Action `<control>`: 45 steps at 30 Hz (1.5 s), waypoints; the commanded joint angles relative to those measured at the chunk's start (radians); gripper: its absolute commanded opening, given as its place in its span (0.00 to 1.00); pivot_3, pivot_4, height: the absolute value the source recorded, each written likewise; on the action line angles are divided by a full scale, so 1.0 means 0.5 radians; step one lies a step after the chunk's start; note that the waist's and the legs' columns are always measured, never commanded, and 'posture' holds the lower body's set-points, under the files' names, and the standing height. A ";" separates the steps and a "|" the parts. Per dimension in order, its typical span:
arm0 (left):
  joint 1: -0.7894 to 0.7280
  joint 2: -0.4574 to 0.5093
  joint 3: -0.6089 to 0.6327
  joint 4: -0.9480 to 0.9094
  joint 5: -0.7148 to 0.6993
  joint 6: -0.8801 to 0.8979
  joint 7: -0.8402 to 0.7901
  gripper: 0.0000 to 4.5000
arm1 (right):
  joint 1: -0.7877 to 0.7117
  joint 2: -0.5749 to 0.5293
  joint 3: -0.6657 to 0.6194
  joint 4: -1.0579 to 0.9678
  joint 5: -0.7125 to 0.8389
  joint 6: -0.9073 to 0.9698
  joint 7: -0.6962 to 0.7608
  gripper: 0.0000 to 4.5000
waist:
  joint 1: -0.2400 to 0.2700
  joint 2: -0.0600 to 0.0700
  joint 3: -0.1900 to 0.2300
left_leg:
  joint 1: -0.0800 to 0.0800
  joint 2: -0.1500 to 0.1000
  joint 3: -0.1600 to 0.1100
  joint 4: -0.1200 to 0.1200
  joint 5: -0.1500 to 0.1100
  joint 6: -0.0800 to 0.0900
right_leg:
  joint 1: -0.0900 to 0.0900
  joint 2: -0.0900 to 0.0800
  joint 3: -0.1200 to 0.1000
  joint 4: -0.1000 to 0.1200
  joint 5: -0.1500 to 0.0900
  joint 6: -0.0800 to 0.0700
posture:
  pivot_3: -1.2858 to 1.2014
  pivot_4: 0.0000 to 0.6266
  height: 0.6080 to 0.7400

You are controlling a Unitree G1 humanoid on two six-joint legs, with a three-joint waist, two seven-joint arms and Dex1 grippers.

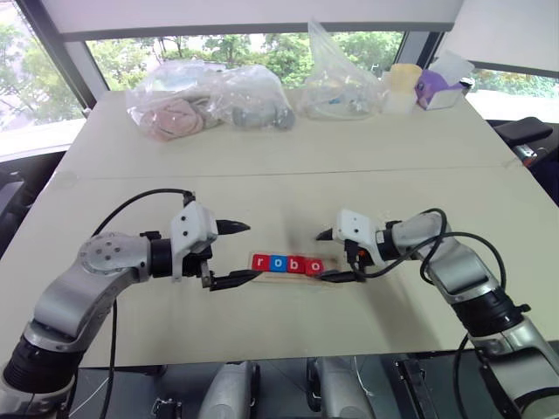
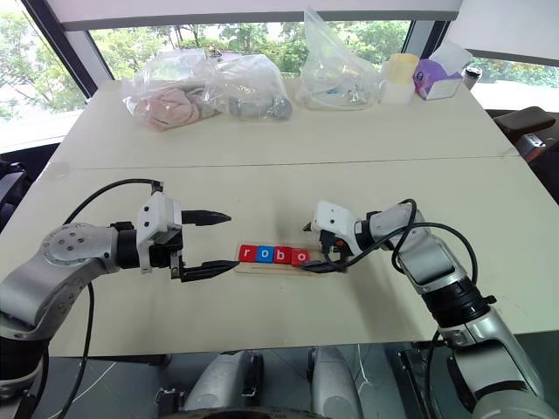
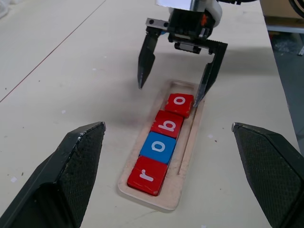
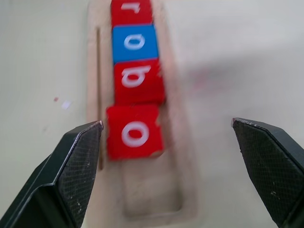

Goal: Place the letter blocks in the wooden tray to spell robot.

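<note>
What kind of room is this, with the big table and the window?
Probably a lab or office test room: a plain pale table by large windows with trees outside, and clear plastic bags of props at the table's far edge.

Your left arm comes in from the left, elbow bent, forearm running inward toward the middle. Left pincer [image 1: 231,254] points toward the right one, tilted slightly downward, fingers spread wide, holding nothing; its lower fingertip [image 1: 253,275] sits well above the surface. Your right arm mirrors it from the right, elbow out, wrist bent inward. Right pincer [image 1: 327,255] points left and angles down more steeply, fingers wide apart too and nothing between them. In the left wrist view, your right pincer [image 3: 173,92] faces the camera, both black fingers splayed, tips pointing down. The two pincers face each other, well apart.
</note>
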 commanded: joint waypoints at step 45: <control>-0.024 -0.045 -0.022 -0.009 0.013 -0.060 -0.019 1.00 | 0.325 0.205 -1.014 -0.434 0.043 0.857 -1.451 0.99 | 0.001 0.001 0.000 | -0.002 0.000 0.000 -0.001 0.000 0.000 | -0.003 -0.002 0.003 0.000 -0.001 -0.003 | 0.52 0.24 0.89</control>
